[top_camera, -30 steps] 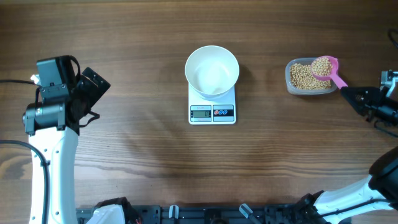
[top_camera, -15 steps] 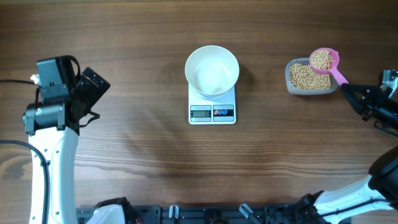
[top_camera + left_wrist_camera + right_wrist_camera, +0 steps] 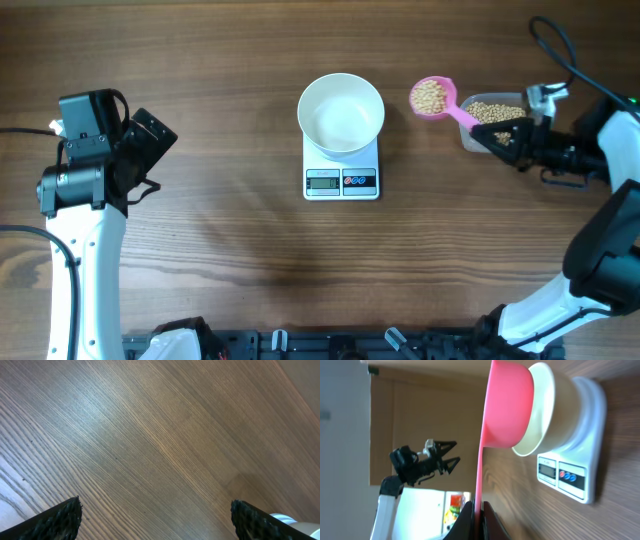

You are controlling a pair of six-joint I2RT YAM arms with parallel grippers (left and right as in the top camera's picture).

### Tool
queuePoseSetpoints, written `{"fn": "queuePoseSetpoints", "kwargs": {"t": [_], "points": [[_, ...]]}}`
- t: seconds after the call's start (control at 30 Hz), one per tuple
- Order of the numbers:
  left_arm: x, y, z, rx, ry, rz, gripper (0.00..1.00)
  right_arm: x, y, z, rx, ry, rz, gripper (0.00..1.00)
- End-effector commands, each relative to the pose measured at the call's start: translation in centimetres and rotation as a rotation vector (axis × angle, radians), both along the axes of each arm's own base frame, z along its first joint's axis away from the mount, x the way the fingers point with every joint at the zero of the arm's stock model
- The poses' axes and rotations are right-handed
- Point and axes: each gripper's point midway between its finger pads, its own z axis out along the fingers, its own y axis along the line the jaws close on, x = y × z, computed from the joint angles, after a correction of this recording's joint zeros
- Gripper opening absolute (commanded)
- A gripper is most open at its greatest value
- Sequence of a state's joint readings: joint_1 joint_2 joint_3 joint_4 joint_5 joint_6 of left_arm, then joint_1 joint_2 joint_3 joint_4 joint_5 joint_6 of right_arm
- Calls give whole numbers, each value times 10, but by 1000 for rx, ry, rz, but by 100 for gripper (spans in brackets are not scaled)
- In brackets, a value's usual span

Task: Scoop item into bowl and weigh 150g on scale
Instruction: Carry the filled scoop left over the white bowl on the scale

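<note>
- Found small round tan-yellow beans (image 3: 430, 95) heaped in the head of a pink scoop (image 3: 447, 105), raised off the table (image 3: 240, 240), between the white bowl (image 3: 341, 113) and the clear tub (image 3: 464, 128).
- Found more of the same beans in the tub, partly hidden by the right gripper (image 3: 497, 138).
- Found the bowl round, plain and empty, seated on the white scale (image 3: 341, 178); display too small to read.
- Noted right gripper pinched tight on the scoop handle.
- Noted left gripper (image 3: 156, 520) spread wide, holding nothing, far off at the left over bare wood.
- Compared with a second ago: found the scoop head shifted from over the tub leftward to just beside the bowl rim, the right arm reaching further in, and the left arm, bowl and scale unmoved.
</note>
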State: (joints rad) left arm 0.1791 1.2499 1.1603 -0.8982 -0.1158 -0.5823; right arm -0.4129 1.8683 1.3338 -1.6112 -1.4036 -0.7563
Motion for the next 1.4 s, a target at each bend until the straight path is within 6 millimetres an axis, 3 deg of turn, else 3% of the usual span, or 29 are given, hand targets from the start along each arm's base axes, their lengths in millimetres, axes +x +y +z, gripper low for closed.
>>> {"fn": "queuePoseSetpoints", "kwargs": {"t": [0.0, 0.17, 0.47, 0.53, 0.6, 0.67, 0.83, 1.17, 1.37], "points": [[-1, 4, -1, 10, 7, 12, 100, 6, 20, 7, 59, -18, 28, 4], [-1, 4, -1, 10, 8, 12, 100, 5, 44, 13, 57, -41, 100, 5], [-1, 4, -1, 10, 7, 12, 100, 24, 76, 32, 46, -26, 188, 5], [-1, 4, -1, 10, 7, 13, 100, 30, 81, 21, -36, 17, 210, 5], [-1, 4, -1, 10, 7, 13, 100, 40, 80, -4, -191, 103, 193, 5], [-1, 4, -1, 10, 7, 12, 100, 45, 82, -11, -259, 110, 180, 5], [-1, 4, -1, 10, 7, 13, 100, 53, 103, -1, -287, -6, 204, 4], [-1, 4, -1, 10, 7, 13, 100, 69, 125, -10, -522, -193, 206, 5], [-1, 4, -1, 10, 8, 13, 100, 75, 123, 0, -664, -281, 155, 5]]}}
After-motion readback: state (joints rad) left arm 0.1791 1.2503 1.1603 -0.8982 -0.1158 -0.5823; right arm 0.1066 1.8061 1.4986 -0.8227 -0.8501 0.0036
